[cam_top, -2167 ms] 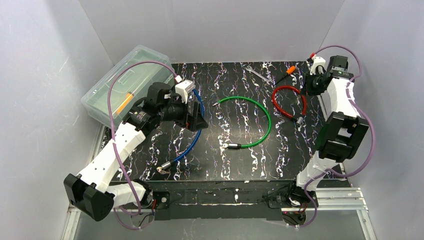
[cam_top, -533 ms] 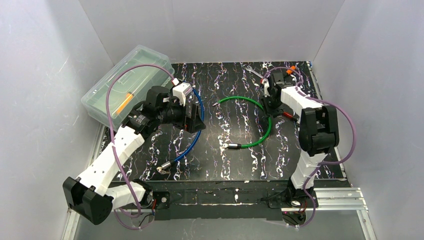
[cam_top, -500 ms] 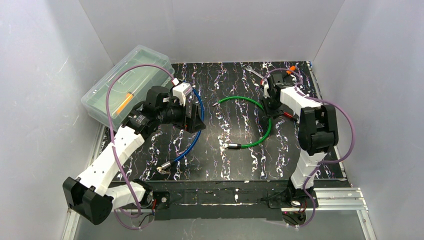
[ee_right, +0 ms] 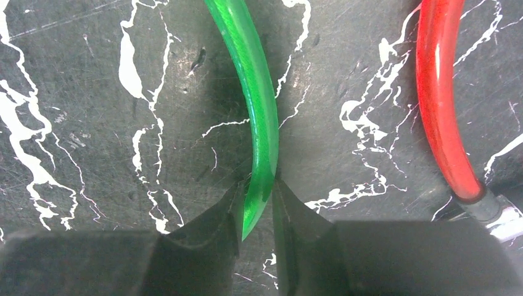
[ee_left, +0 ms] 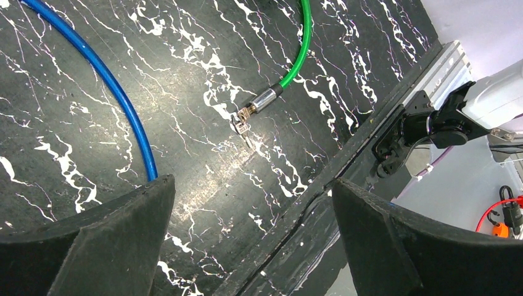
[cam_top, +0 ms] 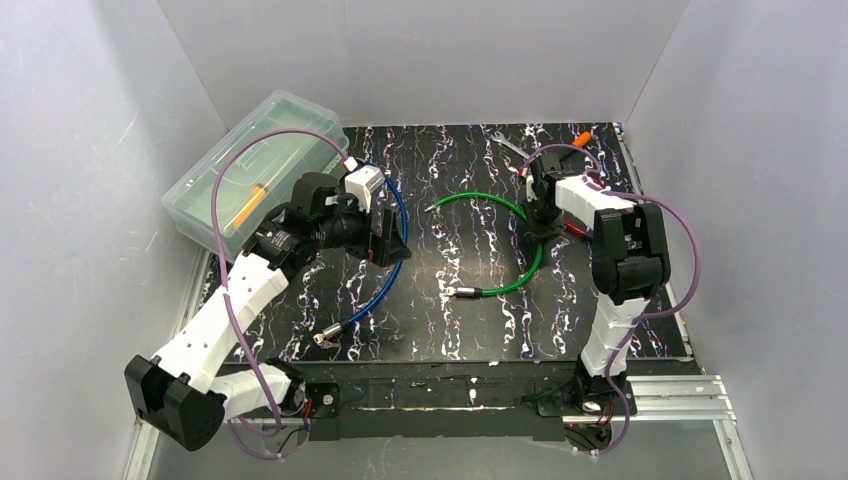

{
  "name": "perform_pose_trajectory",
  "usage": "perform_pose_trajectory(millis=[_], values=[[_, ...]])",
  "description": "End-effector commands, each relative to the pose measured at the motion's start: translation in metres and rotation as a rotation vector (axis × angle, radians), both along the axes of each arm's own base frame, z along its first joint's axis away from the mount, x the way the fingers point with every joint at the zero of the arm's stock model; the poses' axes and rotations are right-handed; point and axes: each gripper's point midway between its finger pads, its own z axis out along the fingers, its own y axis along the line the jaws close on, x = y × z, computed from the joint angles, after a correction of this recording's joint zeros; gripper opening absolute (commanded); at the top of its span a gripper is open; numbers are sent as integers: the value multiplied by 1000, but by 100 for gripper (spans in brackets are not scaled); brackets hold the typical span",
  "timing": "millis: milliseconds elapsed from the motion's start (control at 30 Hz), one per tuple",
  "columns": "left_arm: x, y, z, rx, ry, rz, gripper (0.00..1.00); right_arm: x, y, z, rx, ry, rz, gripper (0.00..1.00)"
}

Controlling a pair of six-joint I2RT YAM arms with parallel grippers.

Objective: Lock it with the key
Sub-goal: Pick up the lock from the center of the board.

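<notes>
Inspection at the right jaws [ee_right: 256,209]: they are nearly closed on the green cable lock [ee_right: 256,111], one finger on either side of the cord, both pads touching it or within a hair of it. I judge this a grip being taken, not yet a firm one. The red cable lock [ee_right: 441,105] runs just beside, to the right, its metal ferrule at the frame's lower corner — apart from my fingers.

My left jaws [ee_left: 253,240] stand wide open and hold nothing. They hang above the tabletop [ee_left: 185,92], looking down on the green cable's metal end [ee_left: 266,98], where a small key [ee_left: 242,126] appears to sit at the lock barrel; the detail is too small to say whether it is fully inserted. The blue cable lock [ee_left: 117,92] curves past on the left, clear of the key.

From the top view, the green loop lies mid-table with its two ends apart, so the lock is not yet joined.

Judgement on the step in hand: finish the squeeze squarely across the cord, low enough that it cannot roll out, and keep clear of the red cable. Steady the loop before the free end is brought to the barrel — the cord looks springy and may twist. Only then should the left jaws come down on the key.
</notes>
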Motion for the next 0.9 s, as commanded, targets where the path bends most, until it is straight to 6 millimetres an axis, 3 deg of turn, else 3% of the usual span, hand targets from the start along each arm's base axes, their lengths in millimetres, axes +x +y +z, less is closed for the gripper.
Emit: perform_pose_trajectory(millis=[0,100,200,367,867], values=[[0,5,6,0,-40,8,98,-10,-5,-26,-30,54,-30,27],[0,7,5,10,-39,11,98,-8,-4,-21,-21,37,-37,18],[0,8,5,19,-40,9,99,-4,-3,-11,-5,26,-38,1],[-1,10,7,30,-50,4,99,9,-5,20,45,-41,-47,1],[-2,9,21,53,-70,-43,99,45,21,186,137,-544,150,1]])
